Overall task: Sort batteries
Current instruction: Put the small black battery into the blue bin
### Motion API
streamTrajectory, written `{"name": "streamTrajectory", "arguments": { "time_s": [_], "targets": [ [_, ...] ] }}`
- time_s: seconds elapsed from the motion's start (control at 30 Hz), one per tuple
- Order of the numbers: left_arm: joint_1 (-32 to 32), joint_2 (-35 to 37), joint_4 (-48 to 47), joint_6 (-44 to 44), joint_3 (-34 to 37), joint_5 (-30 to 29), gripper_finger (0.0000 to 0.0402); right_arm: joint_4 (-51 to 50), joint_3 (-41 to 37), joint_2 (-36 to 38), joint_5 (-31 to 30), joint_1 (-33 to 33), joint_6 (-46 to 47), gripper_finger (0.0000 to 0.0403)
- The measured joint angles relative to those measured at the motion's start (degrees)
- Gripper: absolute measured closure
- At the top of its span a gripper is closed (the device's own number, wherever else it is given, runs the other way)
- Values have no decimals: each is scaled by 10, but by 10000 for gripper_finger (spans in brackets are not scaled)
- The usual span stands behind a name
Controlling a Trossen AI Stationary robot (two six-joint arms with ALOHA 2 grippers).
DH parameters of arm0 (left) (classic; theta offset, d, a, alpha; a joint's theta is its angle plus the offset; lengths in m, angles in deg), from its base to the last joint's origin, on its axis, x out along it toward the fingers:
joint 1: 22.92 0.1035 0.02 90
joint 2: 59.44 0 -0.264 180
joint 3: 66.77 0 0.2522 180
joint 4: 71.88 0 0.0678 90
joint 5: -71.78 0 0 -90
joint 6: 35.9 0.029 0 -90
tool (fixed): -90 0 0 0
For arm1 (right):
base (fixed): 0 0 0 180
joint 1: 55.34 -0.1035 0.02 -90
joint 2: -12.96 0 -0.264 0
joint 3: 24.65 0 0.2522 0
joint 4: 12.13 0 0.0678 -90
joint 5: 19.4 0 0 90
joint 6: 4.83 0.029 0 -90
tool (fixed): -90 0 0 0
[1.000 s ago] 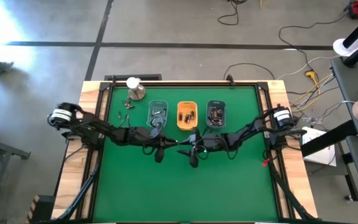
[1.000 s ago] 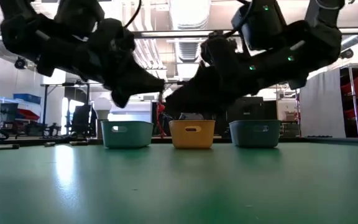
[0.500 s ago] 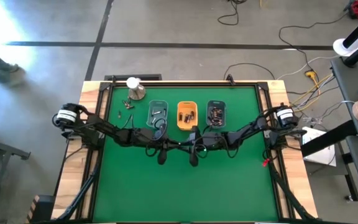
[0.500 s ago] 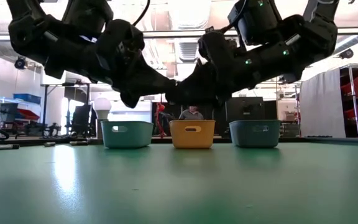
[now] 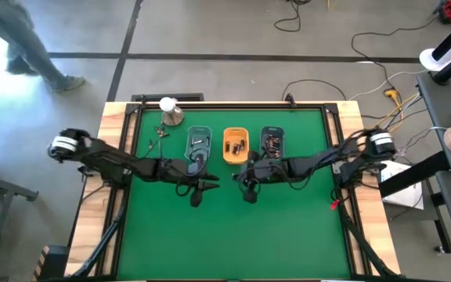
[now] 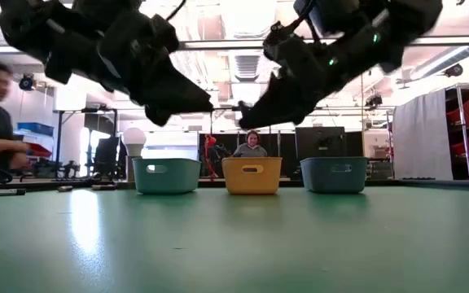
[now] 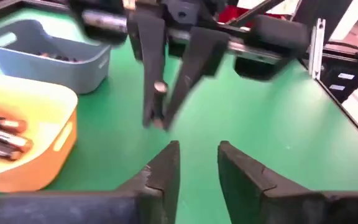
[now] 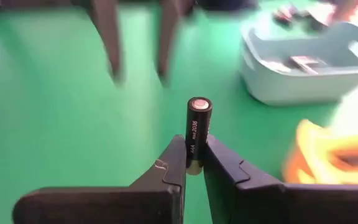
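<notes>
My right gripper (image 8: 192, 163) is shut on one dark battery (image 8: 199, 127) above the green table's middle (image 5: 239, 175). My left gripper (image 7: 197, 158) faces it from the left, open with nothing between its fingers (image 5: 212, 175). In the low view both grippers hang well above the table, the left (image 6: 208, 104) and the right (image 6: 243, 107) a short gap apart. More batteries lie in the teal tray (image 5: 199, 143), the orange tray (image 5: 236, 146) and the blue-grey tray (image 5: 272, 142). A few loose batteries (image 5: 156, 135) lie on the table at the far left. My right gripper pinches the battery's lower end (image 8: 194, 158) between its two fingertips. The fingers come slanting down from the table's right side. The rest of the battery sticks out beyond the fingers, its round end cap (image 8: 199, 104) free. It is lifted clear of the table.
A round metal dome with a white ball (image 5: 170, 113) stands at the far left, behind the loose batteries. The three trays stand in a row just beyond the grippers. A person (image 5: 30, 47) walks past the table's far left corner; another person (image 6: 255, 146) sits behind the trays.
Half a second ago the two grippers stood tip to tip over the table's middle. They have since drawn only slightly apart, and both are still over the table's middle. A person has come into view at the far left.
</notes>
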Motion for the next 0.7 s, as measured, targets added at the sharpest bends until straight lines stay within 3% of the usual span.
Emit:
{"name": "streamTrajectory", "arguments": {
  "time_s": [0.17,0.33,0.57,0.7],
  "targets": [
    [0,92,-142,12,0,-16,292,-304,72,81,-45,26,-23,376],
    [0,147,-162,57,0,-20,291,-549,156,103,-95,85,-25,376],
    [-6,181,-176,72,0,-20,292,-707,177,98,-80,191,-29,376],
    [-13,181,-197,62,0,-20,292,-700,140,101,-12,243,-34,376]
  ]
}}
